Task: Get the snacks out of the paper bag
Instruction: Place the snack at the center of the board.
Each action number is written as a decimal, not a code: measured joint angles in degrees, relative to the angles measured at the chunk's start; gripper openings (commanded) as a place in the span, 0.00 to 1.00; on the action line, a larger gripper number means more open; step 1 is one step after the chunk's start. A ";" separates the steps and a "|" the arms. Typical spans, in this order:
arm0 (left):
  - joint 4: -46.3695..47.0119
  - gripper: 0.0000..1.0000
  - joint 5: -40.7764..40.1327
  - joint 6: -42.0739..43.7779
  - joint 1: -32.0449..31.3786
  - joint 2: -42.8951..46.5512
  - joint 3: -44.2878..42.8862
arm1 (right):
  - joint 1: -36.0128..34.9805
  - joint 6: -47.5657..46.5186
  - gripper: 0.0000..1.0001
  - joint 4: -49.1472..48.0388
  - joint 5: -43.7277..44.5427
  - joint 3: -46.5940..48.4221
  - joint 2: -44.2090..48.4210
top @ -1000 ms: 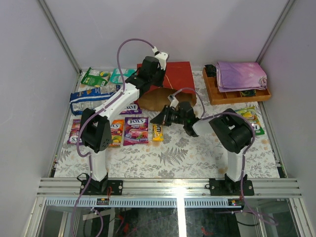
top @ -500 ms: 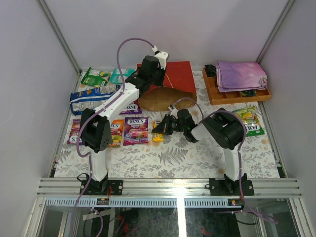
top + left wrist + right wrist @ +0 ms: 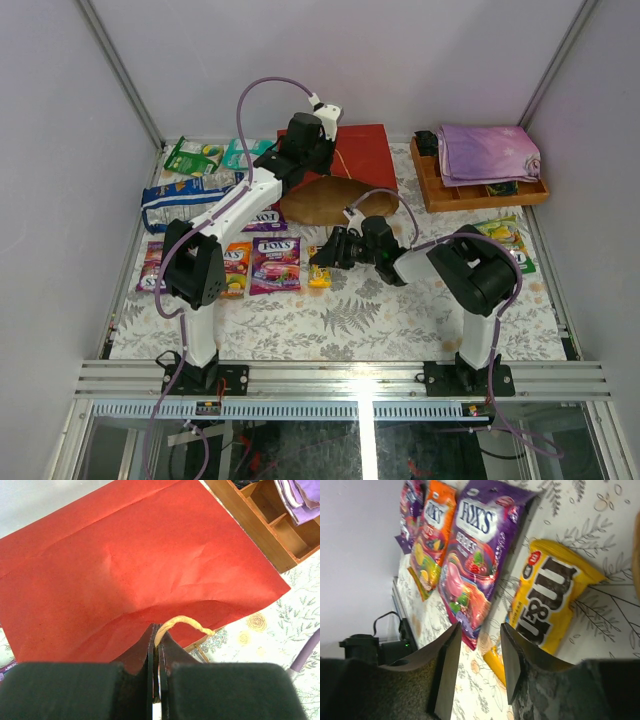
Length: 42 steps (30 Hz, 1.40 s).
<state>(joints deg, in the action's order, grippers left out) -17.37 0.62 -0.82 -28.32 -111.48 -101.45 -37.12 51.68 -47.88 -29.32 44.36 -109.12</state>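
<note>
1. Paper bag [image 3: 365, 158] lies open on its side at the far edge of the table [image 3: 400, 320], about mid-width, red side up. Its mouth faces the arms and the brown lining shows there. The left arm covers the bag's left part, and I cannot tell whether anything is inside.
2. Left gripper [image 3: 157, 630] sits at the bag's mouth with its jaws pressed together, pinching the string handle [image 3: 182, 622]. A loop of the string pokes out past the fingertips. From overhead the wrist hides the fingers.
3. Right gripper [image 3: 479, 630] is low over the middle of the table, in front of the bag's mouth. Its jaws are spread and hold nothing.
4. Yellow bar [image 3: 547, 605] lies flat on the table just beside one finger. Whether they touch cannot be told.
5. Other snacks lie toward the table's left edge.
   - Purple Fox's packet [image 3: 475, 555] has the orange packet [image 3: 432, 535] beside it.
   - A second purple packet [image 3: 412, 500] lies beyond those, cut off by the wrist view's top edge.
6. More show from overhead.
   - Blue-white bag [image 3: 180, 200], green bag [image 3: 190, 157] and teal bag [image 3: 240, 152] lie toward the far left corner, the teal one partly behind the left arm.
   - Another purple packet [image 3: 265, 218] is mostly covered by that arm.
   - Yellow-green packet [image 3: 505, 245] lies near the right edge, partly behind the right arm.
7. Wooden tray [image 3: 430, 185] stands at the far right corner. A folded purple cloth [image 3: 488, 152] covers most of its compartments. The small dark items in the tray are too small to identify.
</note>
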 measured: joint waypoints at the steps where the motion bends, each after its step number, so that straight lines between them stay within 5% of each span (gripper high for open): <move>1: 0.00 0.00 0.04 0.00 0.00 0.00 0.00 | 0.00 -0.72 0.46 1.05 0.35 -0.13 0.00; 26: -0.02 0.00 0.42 0.00 0.00 0.02 0.00 | 0.00 4.42 0.49 -12.68 -3.32 1.07 -10.08; 31: -0.22 0.00 0.39 0.02 0.00 0.02 -0.11 | 0.00 2.60 0.62 -6.47 -2.84 0.94 -5.60; 34: -0.50 0.00 0.39 0.02 -0.02 0.02 -0.68 | 0.00 -0.81 0.89 0.17 -1.86 0.76 1.57; 36: -0.66 0.00 0.39 0.02 -0.02 0.02 -1.42 | 0.00 -3.96 0.97 4.46 -0.48 0.76 7.82; 42: -1.97 0.00 0.31 0.04 -0.02 0.00 -6.21 | 1.46 -11.21 0.99 10.40 6.56 -1.62 25.22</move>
<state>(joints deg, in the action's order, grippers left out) -19.33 0.93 -0.78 -28.34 -111.48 -107.66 -35.66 40.47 -37.47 -22.76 42.74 -83.90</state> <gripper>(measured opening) 0.001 0.994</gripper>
